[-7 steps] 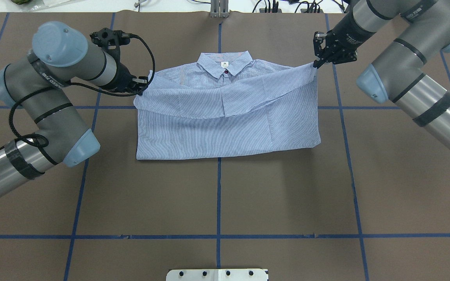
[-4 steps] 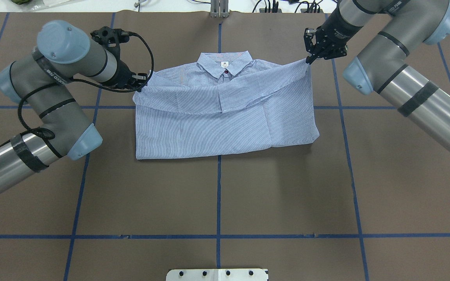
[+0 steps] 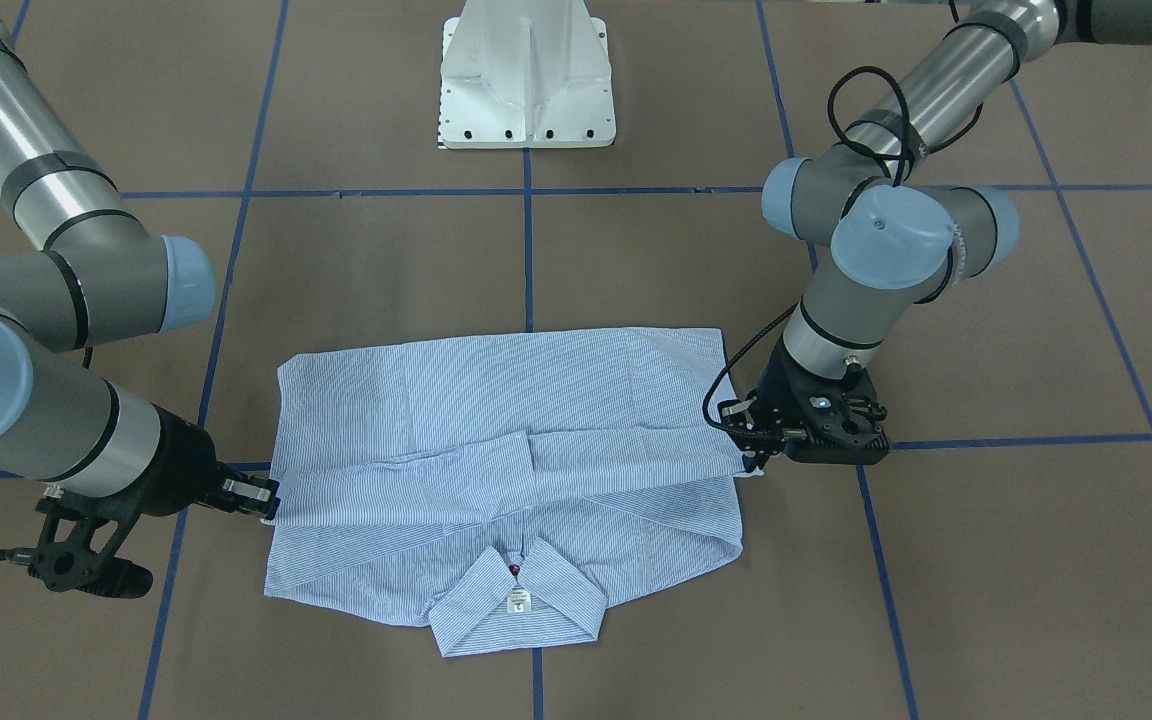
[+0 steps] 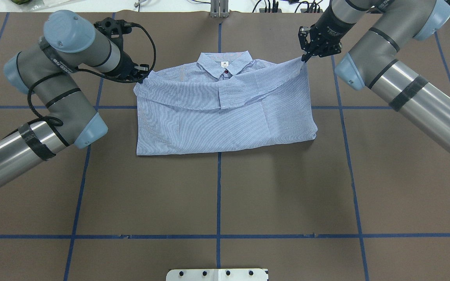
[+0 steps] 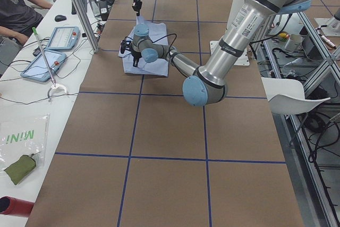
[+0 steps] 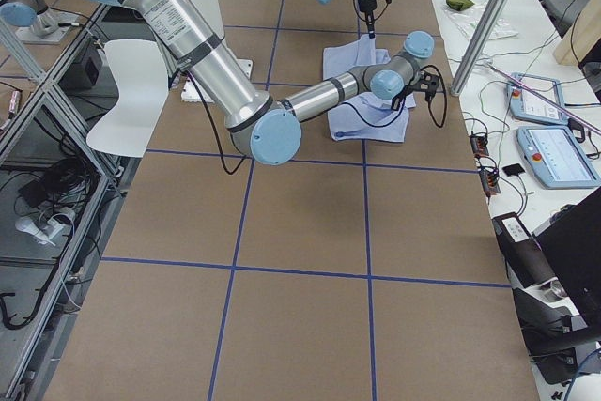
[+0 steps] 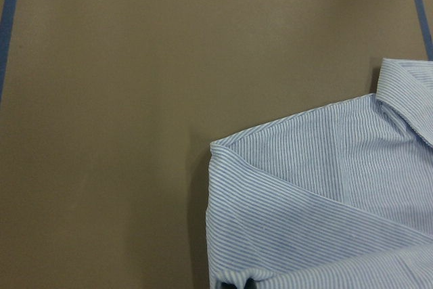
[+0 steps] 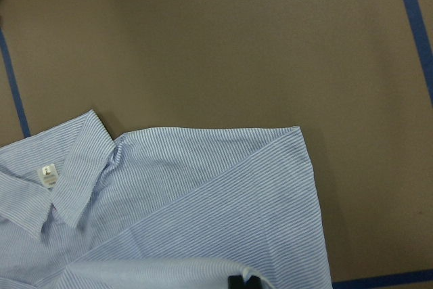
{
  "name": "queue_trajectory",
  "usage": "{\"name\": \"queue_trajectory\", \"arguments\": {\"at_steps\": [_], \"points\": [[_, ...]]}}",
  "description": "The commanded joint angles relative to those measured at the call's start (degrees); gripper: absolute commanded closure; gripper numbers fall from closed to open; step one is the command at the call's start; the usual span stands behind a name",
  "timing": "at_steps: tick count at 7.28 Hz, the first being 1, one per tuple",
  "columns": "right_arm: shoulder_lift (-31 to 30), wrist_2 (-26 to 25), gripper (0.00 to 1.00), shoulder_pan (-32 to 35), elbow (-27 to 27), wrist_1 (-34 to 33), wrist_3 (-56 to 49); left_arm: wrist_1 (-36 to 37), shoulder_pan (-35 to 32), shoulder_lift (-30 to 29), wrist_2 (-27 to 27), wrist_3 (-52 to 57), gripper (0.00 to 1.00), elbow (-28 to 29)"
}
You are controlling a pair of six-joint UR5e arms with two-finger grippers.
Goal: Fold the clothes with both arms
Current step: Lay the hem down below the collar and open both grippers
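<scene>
**Both grippers pinch the shirt's turned-up hem, one corner each.**

The left gripper is clamped on the hem corner at its side of the shirt. The right gripper nips the opposite corner, just beside the far shoulder. Between them the hem sags across the chest, just below the collar. The shirt lies at the far middle of the brown-papered table, collar away from the robot, with the lower half doubled up over the upper. No sleeve shows loose. From where I stand, the bottom-to-top fold looks nearly done. What's left, I'd judge, is laying both corners down at the shoulders, letting go, and perhaps one more fold.
</scene>
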Motion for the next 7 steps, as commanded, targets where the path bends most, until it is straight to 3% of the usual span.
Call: {"name": "queue_trajectory", "arguments": {"at_steps": [1,7], "points": [[-0.5,-0.3,1.00,0.0,-0.2,0.2,-0.4,-2.9,-0.2,-0.1,0.0,0.5,1.00,2.4],[-1.6,-0.3,1.00,0.2,-0.1,0.2,-2.4,-3.0,-0.2,-1.4,-0.1,-0.2,1.00,2.4]]}}
